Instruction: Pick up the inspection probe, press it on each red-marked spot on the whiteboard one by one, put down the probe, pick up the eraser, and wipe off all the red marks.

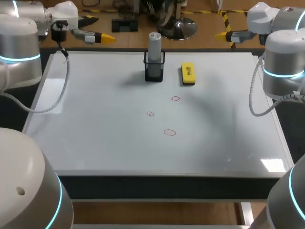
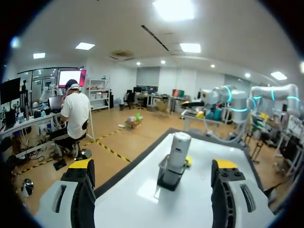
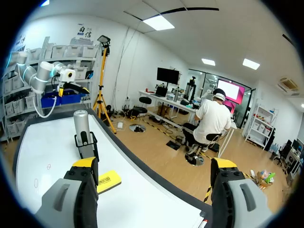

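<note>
The inspection probe (image 1: pixel 154 44), a grey cylinder, is seen standing upright in a black wire holder (image 1: pixel 154 71) set near the far edge of the whiteboard (image 1: pixel 95 124). The yellow eraser (image 1: pixel 188 74) is laid flat just beside the holder, on its right, and is not touching it. Three marks are drawn on the board on the near side of the holder. The first red mark (image 1: pixel 175 98) is placed nearest the holder and a little to its right. The second red mark (image 1: pixel 150 113) is found further out, almost straight in front of the holder. The third red mark (image 1: pixel 169 132) is set furthest from it.

The left gripper (image 2: pixel 152 164) is held well to the holder's left, by the board's far corner. Its fingers are spread wide and nothing is held between them. The right gripper (image 3: pixel 154 162) is held well to the holder's right, its fingers likewise spread apart and empty.
</note>
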